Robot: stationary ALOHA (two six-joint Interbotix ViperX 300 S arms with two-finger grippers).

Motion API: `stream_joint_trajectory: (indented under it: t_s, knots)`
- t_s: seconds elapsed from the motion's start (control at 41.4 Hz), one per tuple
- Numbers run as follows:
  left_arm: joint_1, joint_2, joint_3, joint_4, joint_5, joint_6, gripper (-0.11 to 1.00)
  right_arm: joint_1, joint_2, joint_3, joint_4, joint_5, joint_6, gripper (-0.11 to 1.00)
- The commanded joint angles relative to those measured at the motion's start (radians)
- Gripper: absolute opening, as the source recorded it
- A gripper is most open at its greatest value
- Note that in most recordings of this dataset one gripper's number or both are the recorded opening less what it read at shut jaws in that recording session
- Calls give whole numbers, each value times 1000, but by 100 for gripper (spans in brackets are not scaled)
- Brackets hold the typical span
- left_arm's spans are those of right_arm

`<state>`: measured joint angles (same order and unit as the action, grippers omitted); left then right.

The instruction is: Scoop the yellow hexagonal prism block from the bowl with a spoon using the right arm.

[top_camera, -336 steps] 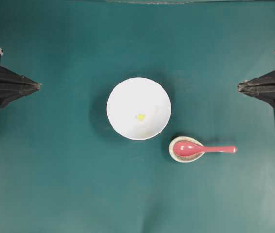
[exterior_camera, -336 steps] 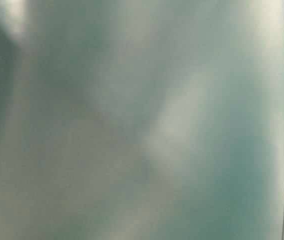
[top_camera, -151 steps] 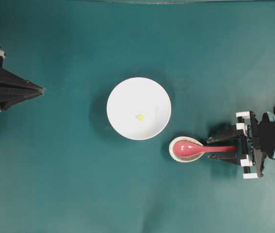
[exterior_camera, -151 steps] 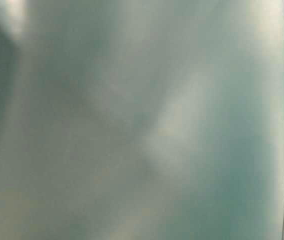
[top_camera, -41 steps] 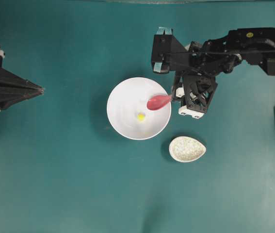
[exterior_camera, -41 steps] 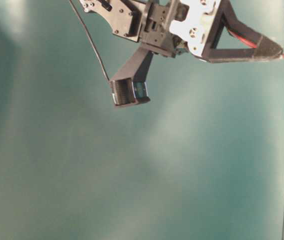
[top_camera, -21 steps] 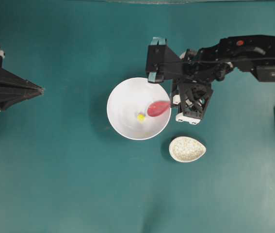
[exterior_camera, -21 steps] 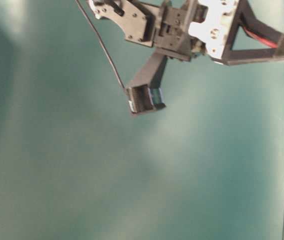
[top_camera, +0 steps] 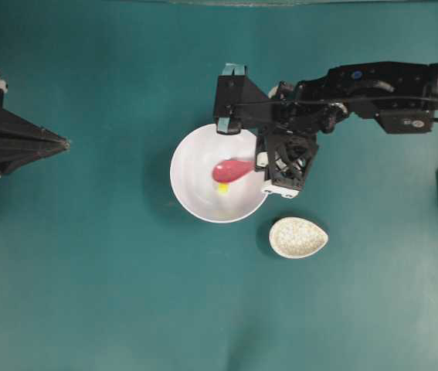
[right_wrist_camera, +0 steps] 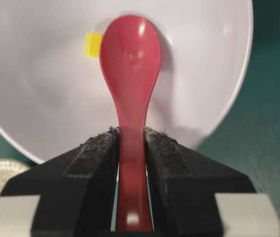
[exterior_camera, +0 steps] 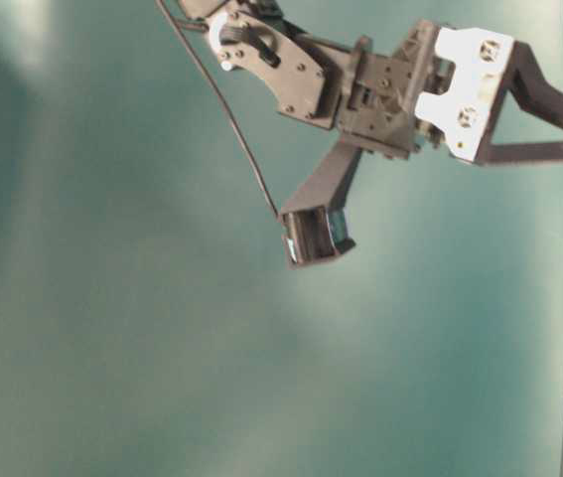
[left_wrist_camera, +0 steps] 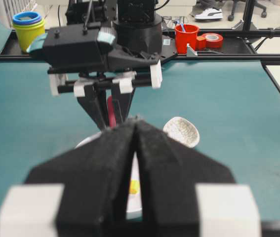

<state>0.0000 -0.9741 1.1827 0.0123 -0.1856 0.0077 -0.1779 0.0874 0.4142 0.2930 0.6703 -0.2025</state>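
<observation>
Over the bowl: the right arm [top_camera: 373, 81] reaches in from the right edge of the overhead view, its forearm running leftward and its wrist bent down toward the dish.
Right gripper [top_camera: 263, 165]: hangs just above the bowl's right rim, jaws clenched on the spoon's handle; the wrist view shows both foam pads pressed against the handle's sides.
Spoon [top_camera: 230, 170]: held by the handle end, scoop inside the bowl; its long axis runs roughly right to left in the overhead view, with the scoop pointing left toward the bowl's middle and away from the gripper. In the right wrist view the spoon [right_wrist_camera: 130, 84] stands straight ahead of the jaws, hollow side facing the camera.
Bowl [top_camera: 191, 182]: white, round, on the green desk [top_camera: 110, 294] near the centre of the overhead view.
Yellow hexagonal prism block [top_camera: 222, 188]: lies on the bowl's floor, just beside the lower edge of the scoop; in the right wrist view the block [right_wrist_camera: 92, 45] peeks out at the scoop's left edge, partly covered by it. Whether the two touch, I cannot tell.
Left gripper [top_camera: 62, 142]: parked at the left edge, well apart from the bowl, its jaws pressed together with nothing between them.
Spoon rest [top_camera: 298, 237]: small speckled egg-shaped dish, on the desk just below and right of the bowl.
</observation>
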Motion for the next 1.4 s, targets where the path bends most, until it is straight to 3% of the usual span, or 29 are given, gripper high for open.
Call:
stream_joint_trajectory:
  t_s: [0.0, 1.377]
  knots:
    - [2, 6, -17, 2, -5, 0, 1, 6, -8, -25, -2, -21, -2, 22]
    - [2, 6, -17, 3, 8, 0, 1, 43, -3, -26, 18, -213, 2, 22]
